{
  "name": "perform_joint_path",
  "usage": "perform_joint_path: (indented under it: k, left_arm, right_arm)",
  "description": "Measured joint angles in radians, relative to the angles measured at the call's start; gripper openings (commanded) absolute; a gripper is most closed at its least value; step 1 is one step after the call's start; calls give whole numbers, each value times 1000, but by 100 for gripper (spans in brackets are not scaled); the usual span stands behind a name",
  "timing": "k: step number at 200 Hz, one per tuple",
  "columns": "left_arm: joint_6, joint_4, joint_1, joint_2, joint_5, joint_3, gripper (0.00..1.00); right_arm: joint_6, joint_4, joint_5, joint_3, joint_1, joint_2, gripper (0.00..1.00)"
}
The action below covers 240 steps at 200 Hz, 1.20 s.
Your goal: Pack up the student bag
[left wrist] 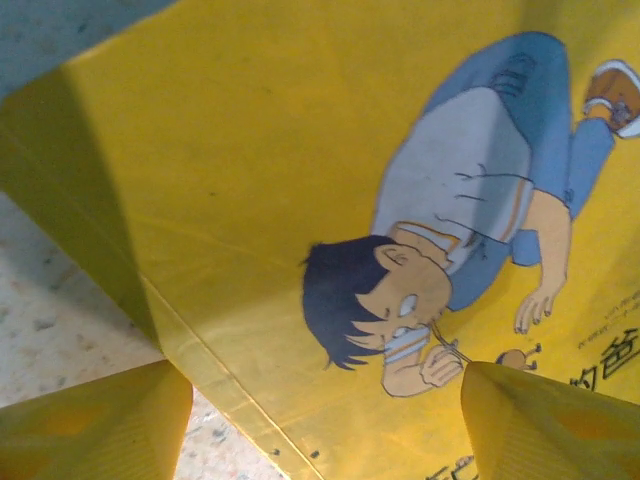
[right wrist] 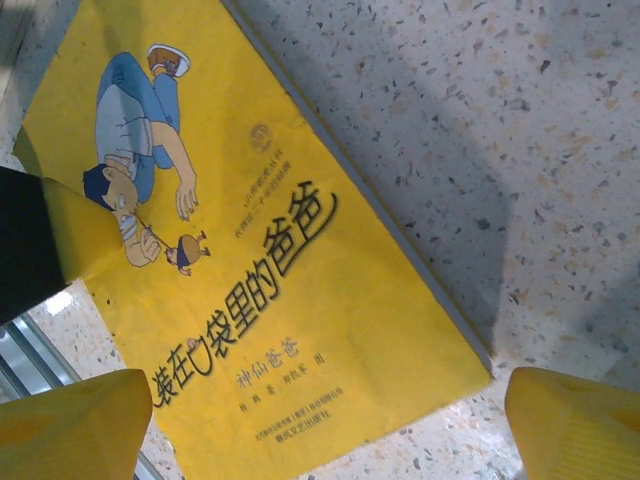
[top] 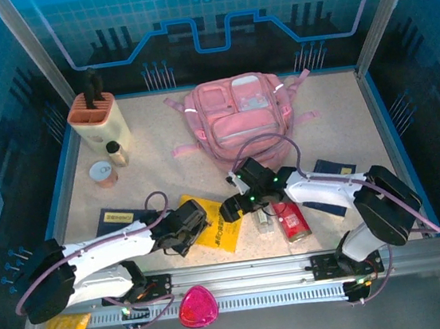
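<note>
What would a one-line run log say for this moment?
left tool: open at yellow storybook's edge | right tool: open above same storybook | pink backpack: farther back on table

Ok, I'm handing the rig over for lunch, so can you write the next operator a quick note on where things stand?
Left gripper: open, low over the yellow book.
Right gripper: open, above the same book.
Student bag: at the back of the table, apart from both arms.
Done: nothing seen packed.
Left: grasp the book and put it in the bag.
</note>
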Motion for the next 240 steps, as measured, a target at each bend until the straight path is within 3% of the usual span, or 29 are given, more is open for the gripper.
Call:
perform_joint_path:
  k: [84,108,127,169,240]
  left_arm:
    - [349,265,260,54,90,-13,63]
    - [422,290,268,52,100,-11,63]
    - [443,280,268,30,106,-11,62]
    - [433,255,268,-28,130,-33,62]
    - [426,234,267,29,169,-37,57]
  right_arm:
    - [19,-144,51,191,-1,121,72]
    - [37,-187,81,238,-3,172,72]
    - [55,-219,98,258,-13,199,77]
    - [66,-242,96,323,-26,286,81]
    - [82,-264,22,361,-1,333,85]
